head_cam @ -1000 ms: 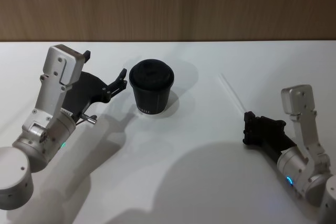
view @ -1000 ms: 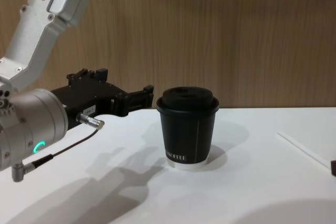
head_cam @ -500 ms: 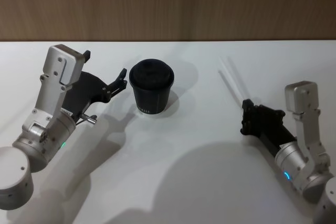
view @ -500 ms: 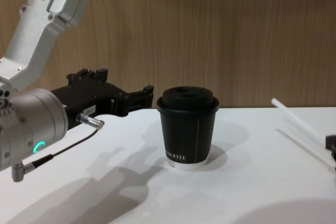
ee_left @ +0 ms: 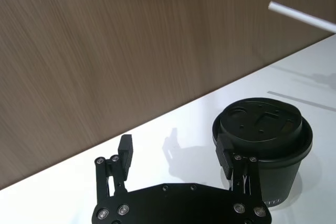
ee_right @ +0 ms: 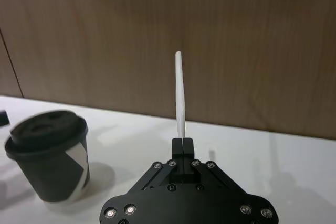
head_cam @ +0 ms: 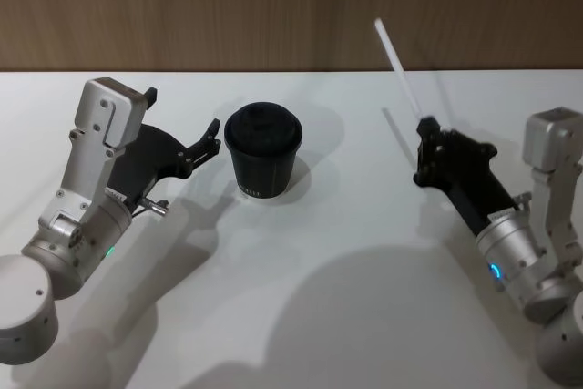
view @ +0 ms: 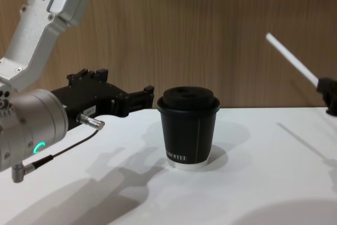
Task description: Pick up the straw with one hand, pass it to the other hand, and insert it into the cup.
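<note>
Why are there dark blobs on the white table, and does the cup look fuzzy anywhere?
Head view: the blobs are shadows cast on the table. Chest view: the shadow of the left hand lies beside the cup. Right wrist view: the cup looks smeared, the straw sharp.

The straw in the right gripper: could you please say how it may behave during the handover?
The straw juts straight, unsupported, from the shut right gripper, so it is probably stiff and light. Thin and pinched near one end, it could pivot or slip if nudged. The open left gripper might crush it.
</note>
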